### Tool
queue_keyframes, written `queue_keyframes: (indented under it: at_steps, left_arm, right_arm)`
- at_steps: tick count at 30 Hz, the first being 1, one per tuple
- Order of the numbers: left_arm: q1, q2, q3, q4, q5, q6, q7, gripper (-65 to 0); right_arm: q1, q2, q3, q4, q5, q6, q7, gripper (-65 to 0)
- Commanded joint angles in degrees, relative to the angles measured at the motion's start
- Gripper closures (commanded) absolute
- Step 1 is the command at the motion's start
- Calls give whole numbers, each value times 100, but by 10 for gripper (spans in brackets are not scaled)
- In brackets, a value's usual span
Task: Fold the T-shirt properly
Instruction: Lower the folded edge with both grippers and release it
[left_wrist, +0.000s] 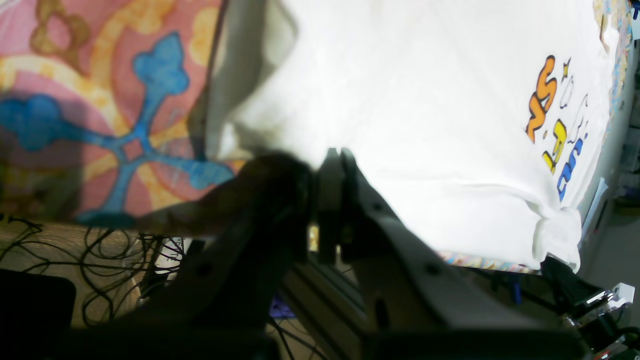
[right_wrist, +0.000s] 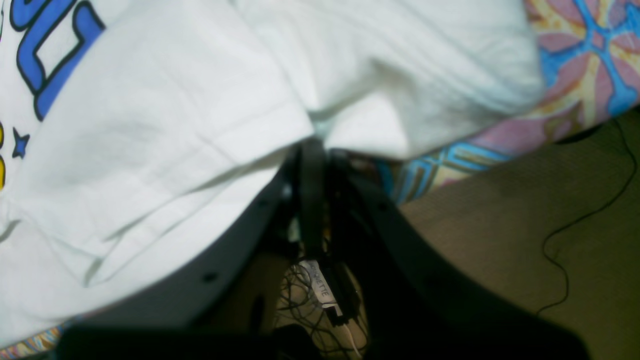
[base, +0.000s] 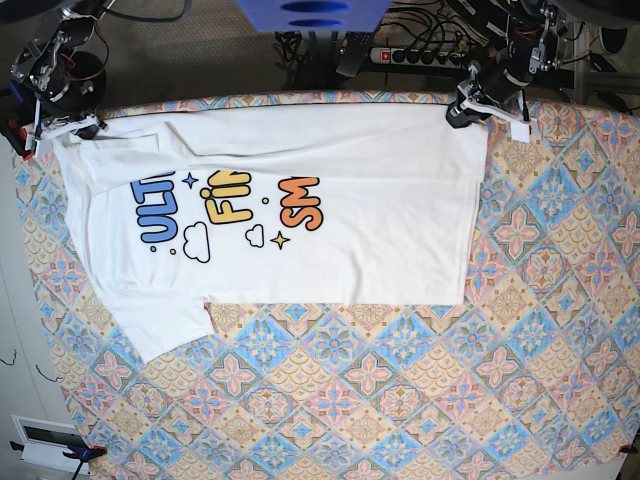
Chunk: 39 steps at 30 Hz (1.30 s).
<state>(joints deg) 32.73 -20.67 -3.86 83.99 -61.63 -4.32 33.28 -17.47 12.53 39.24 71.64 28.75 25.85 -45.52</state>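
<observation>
Patterned tabletop (base: 400, 380) cloth, cables behind. Left pincer (base: 468, 108) clamped on T-shirt (base: 380, 240) far right corner; right pincer (base: 62, 128) clamped on far left corner. T-shirt lies flat, print up, across tabletop's far half.

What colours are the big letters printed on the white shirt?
Blue, yellow and orange with dark outlines, on the T-shirt; clearest in the base view.

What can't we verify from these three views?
- Far sleeve of the T-shirt: folded over on top of the shirt at the far left in the base view, shape unclear.
- Left gripper: wrist view blurred and dark; cloth covers the tips.
- Right gripper: tips buried under fabric.
- Tag and back: not visible anywhere.
- Tablecloth: corners cut off by the base view's edges.
</observation>
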Motion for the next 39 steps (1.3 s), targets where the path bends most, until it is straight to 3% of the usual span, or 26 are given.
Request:
queue_keyframes:
  at_steps: [1, 4, 7, 12, 16, 26, 39]
  left_arm:
    - [151, -57, 3, -69, 374, 462, 272, 0]
    - [142, -57, 3, -69, 374, 462, 272, 0]
    - [142, -57, 3, -60, 374, 462, 299, -19]
    - [169, -57, 3, -60, 374, 480, 299, -217]
    - [169, -57, 3, -60, 374, 480, 299, -291]
    - [265, -232, 3, -16, 365, 471, 299, -324]
    - [714, -241, -1183, 1347, 409, 471, 307, -324]
  right_arm:
    - [-15, 78, 10, 67, 4, -4, -15, -3]
    - [-15, 78, 18, 67, -5, -4, -15, -11]
    - [-15, 78, 36, 67, -31, -4, 2, -80]
    - [-121, 78, 36, 76, -31, -4, 2, -232]
    - [-138, 78, 335, 76, -31, -4, -15, -250]
    - [-657, 78, 458, 841, -5, -4, -15, -255]
    - [-666, 78, 458, 2019, -23, -4, -24, -255]
